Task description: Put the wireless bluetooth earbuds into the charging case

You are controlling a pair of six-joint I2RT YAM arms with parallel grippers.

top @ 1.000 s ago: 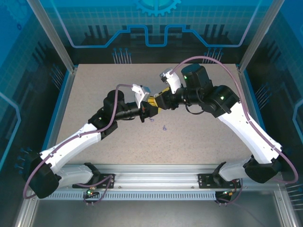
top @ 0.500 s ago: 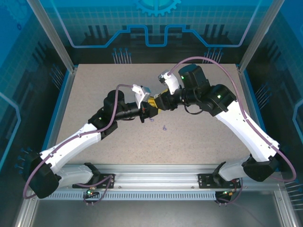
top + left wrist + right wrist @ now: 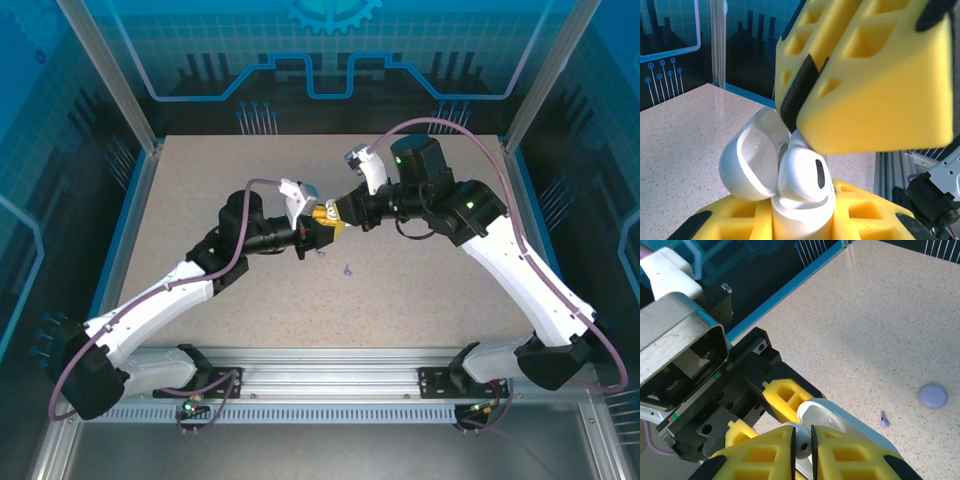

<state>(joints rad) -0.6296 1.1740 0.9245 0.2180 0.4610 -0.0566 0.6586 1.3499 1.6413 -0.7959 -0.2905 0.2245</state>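
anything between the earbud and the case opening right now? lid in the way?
Nothing visible. The lid of the charging case is swung open and back, clear of the opening. The earbud already sits in the mouth of the case, right under the right gripper fingertips.

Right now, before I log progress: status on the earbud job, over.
Left fingers shut on case, lid open. Right fingers still closing just above earbud, at its socket. Loose earbud and disc on table, not in the way.

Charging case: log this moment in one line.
left gripper: shut on charging case | lid: open | earbud: partly in case | right gripper: at earbud top, grip unclear
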